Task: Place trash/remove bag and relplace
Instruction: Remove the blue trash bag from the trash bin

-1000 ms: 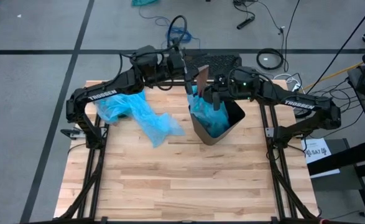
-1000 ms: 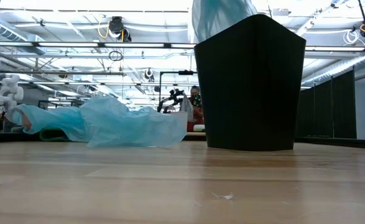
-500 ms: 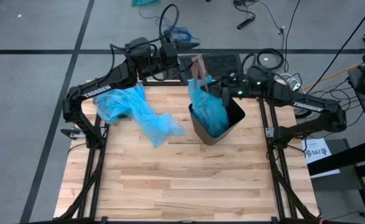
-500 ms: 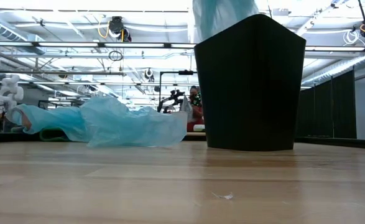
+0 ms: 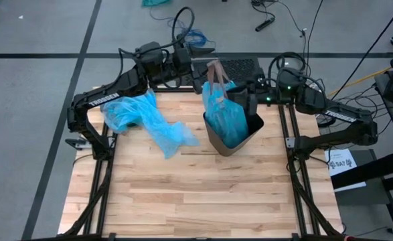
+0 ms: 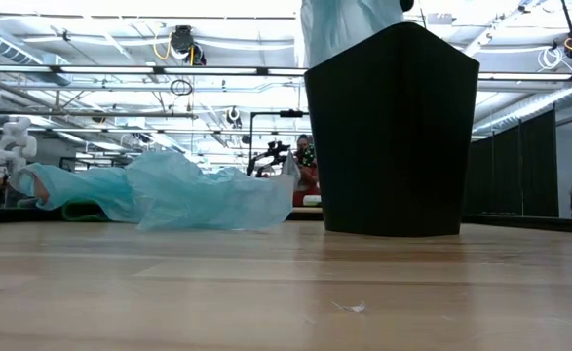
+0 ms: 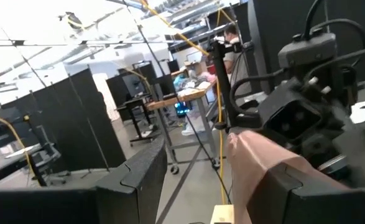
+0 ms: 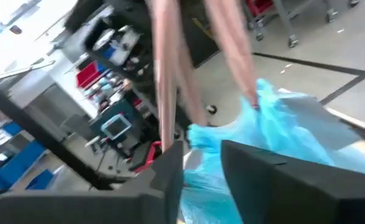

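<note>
Blue plastic fills the black bin (image 5: 253, 127) in the high view: the blue bag (image 5: 224, 120) stands in it near the surface's (image 5: 196, 194) far edge, pink handles (image 5: 214, 69) pulled up. Your left claw (image 5: 197, 57) hangs just beyond that edge; your right claw (image 5: 250, 104) is over the bin's right rim. A second blue bag (image 5: 152, 120) sprawls at far left. The near half of the surface gives you room.

From the low view, the bin stands upright, with the bag rising above its rim.

Left wrist: claw spread, with a pink strip (image 7: 263, 168) against one finger.

Right wrist: claw spread, pinching nothing, with blue plastic beyond the gap.
</note>
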`<control>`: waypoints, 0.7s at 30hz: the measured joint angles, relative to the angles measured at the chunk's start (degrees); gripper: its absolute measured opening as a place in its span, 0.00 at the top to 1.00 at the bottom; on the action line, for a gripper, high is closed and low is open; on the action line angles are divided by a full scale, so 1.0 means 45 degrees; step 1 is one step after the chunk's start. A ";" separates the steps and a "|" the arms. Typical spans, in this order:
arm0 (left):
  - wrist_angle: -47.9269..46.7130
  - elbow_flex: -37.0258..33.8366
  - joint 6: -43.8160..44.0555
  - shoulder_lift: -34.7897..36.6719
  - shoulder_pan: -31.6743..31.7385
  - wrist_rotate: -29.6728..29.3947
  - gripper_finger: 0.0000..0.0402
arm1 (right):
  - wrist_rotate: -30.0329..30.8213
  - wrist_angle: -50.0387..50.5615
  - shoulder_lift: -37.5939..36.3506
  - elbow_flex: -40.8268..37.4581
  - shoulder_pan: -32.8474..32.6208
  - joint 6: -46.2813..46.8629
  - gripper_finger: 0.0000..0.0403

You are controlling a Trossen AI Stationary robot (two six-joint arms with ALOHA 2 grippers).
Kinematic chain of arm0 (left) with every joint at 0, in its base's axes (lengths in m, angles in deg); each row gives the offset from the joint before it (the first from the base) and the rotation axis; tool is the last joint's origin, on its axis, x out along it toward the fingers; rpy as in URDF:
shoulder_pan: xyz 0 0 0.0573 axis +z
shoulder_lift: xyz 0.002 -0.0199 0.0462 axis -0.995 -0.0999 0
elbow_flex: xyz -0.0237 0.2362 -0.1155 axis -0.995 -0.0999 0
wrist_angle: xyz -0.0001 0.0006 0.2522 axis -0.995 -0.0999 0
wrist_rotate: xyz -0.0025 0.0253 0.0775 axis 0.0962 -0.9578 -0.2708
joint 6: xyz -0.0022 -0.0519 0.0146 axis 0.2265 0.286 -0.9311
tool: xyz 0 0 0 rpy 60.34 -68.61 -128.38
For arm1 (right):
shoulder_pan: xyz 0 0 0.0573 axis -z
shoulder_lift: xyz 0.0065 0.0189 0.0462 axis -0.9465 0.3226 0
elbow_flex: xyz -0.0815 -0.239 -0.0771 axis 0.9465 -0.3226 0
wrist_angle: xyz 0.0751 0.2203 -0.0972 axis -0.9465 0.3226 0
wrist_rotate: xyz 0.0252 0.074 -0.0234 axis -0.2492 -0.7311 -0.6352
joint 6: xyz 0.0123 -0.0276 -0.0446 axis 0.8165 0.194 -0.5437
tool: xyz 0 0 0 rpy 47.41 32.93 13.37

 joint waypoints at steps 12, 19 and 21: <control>0.0015 -0.0020 0.0699 -0.0002 0.0074 -0.0624 0.54 | -0.4055 -0.0642 -0.0767 0.0010 0.0992 -0.0456 0.44; -0.0158 -0.0020 0.0991 -0.0019 0.0049 -0.0843 0.54 | -0.4157 0.0332 -0.2047 0.0019 0.2441 -0.2916 0.37; -0.0186 -0.0020 0.1007 -0.0021 0.0037 -0.0843 0.54 | -0.3868 0.1423 -0.2397 0.0019 0.2783 -0.3729 0.37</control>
